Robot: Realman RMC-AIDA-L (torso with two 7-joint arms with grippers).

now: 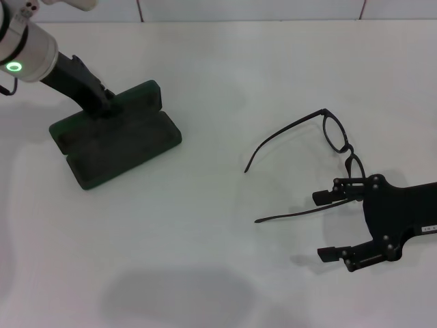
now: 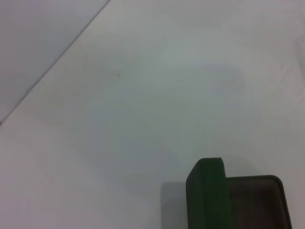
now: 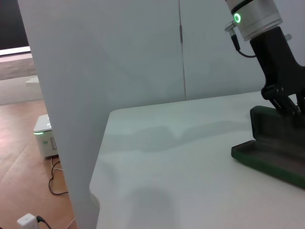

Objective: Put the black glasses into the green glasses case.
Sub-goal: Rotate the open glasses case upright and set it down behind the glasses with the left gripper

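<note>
Now | white table (image 1: pixel 225 61) | wood floor (image 3: pixel 24 157) | white wall panels (image 3: pixel 143 52)

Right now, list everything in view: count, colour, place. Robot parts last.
black glasses: one, black frame, unfolded on the table's right side, one temple tip near the right gripper.
green glasses case: one, dark green, open, on the table's left side.
table: one, white, under everything.
small box: one, white with a green light, on the floor beside the table.
left gripper: one, black, at the case's raised lid.
right gripper: one, black, open, low beside the glasses on the right.
</note>
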